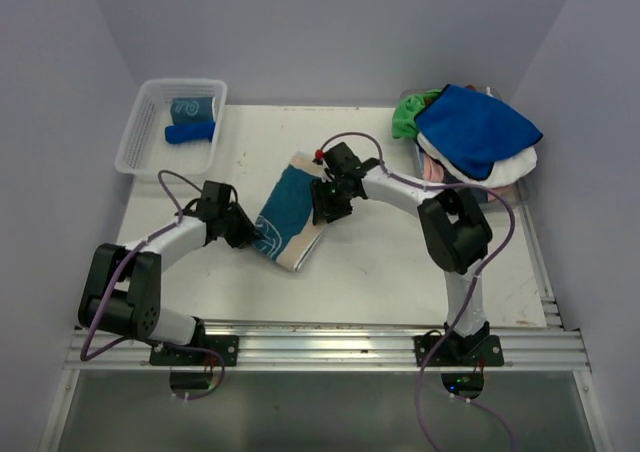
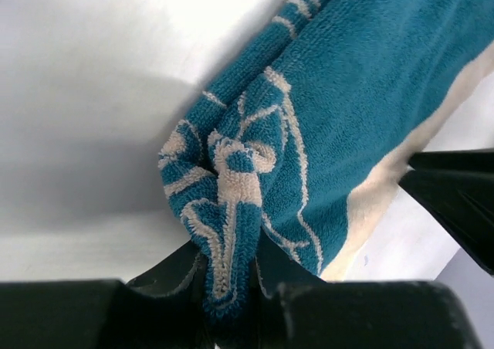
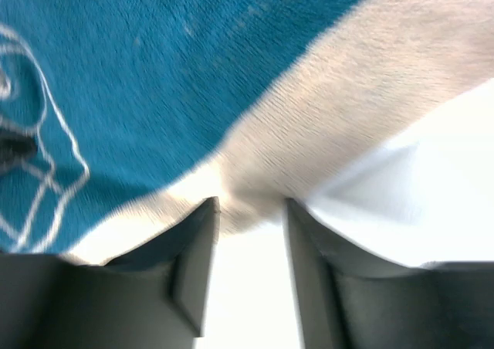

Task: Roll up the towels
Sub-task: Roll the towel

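A teal and beige towel (image 1: 290,210) with white swirls lies partly folded in the middle of the table. My left gripper (image 1: 250,234) is at its near left corner. In the left wrist view the left gripper (image 2: 231,291) is shut on a bunched fold of that towel (image 2: 355,94). My right gripper (image 1: 325,207) is at the towel's right edge. In the right wrist view the right gripper (image 3: 251,206) stands open, the towel's beige border (image 3: 347,110) just reaching its fingertips, with bare table showing in the gap. More towels are piled at the back right, a royal blue one (image 1: 475,127) on top.
A white plastic basket (image 1: 140,142) at the back left holds a rolled teal towel (image 1: 192,106) and a rolled blue one (image 1: 190,132). Green (image 1: 408,117), white (image 1: 510,167) and pink cloth shows under the pile. Walls close in on both sides.
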